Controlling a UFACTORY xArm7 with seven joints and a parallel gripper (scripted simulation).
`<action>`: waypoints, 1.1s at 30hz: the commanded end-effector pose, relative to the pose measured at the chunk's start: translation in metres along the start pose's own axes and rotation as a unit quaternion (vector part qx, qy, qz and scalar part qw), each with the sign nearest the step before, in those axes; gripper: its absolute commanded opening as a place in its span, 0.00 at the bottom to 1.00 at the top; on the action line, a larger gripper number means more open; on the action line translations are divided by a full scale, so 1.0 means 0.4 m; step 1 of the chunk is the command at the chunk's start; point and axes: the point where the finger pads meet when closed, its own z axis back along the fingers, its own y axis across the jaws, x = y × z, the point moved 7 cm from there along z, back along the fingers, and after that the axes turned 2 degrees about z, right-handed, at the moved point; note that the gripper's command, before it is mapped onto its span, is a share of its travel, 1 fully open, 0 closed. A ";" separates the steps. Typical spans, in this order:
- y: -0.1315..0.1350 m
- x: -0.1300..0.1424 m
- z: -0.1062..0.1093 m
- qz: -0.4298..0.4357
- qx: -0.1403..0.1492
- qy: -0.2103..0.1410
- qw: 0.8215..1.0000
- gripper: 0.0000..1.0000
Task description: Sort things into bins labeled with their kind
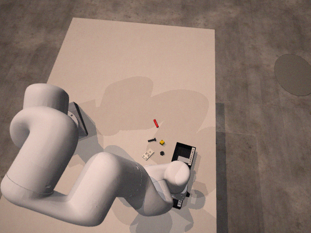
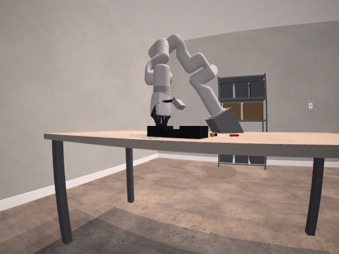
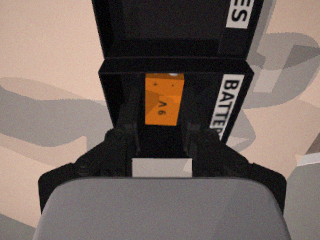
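My gripper (image 2: 161, 125) (image 3: 162, 100) points down into the bin labelled BATTERIES (image 2: 153, 132) (image 3: 176, 66). It is part open. An orange 9 V battery (image 3: 164, 97) is between the fingers, inside that bin, with a dark gap on each side of it. A second bin (image 3: 172, 54), whose label ends in "ES", adjoins it. The pale thing above another bin (image 1: 178, 147) is part of my gripper. On the table are a red stick (image 1: 156, 123) (image 2: 234, 135), a black bolt (image 1: 151, 140), a yellow die (image 1: 162, 141) (image 2: 212, 134), a white domino (image 1: 147, 154) and a dark nut (image 1: 162, 153).
The arm (image 1: 105, 175) hides much of the bin row in the top view. The bins stand in a row near the edge of the table (image 1: 140, 50). The robot's grey base block (image 2: 225, 121) is behind the loose things in the exterior view.
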 end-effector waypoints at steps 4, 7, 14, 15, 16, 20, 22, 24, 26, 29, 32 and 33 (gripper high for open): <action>0.003 0.000 0.022 0.000 0.002 0.000 1.000 0.33; 0.003 0.000 0.032 0.000 0.002 0.000 1.000 0.33; 0.003 0.000 0.055 0.000 0.002 0.000 1.000 0.33; 0.003 0.000 0.059 0.000 0.002 0.000 1.000 0.33; 0.003 0.000 0.062 0.000 0.002 0.000 1.000 0.33; 0.003 0.000 0.069 0.000 0.002 0.000 1.000 0.33; 0.003 0.000 0.094 0.000 0.002 0.000 1.000 0.33; 0.003 0.000 0.119 0.000 0.002 0.000 1.000 0.33; 0.003 0.000 0.124 0.000 0.002 0.000 1.000 0.33; 0.003 0.000 0.124 0.000 0.002 0.000 1.000 0.33; 0.003 0.000 0.124 0.000 0.002 0.000 1.000 0.33; 0.003 -0.001 0.124 0.000 0.002 0.000 1.000 0.33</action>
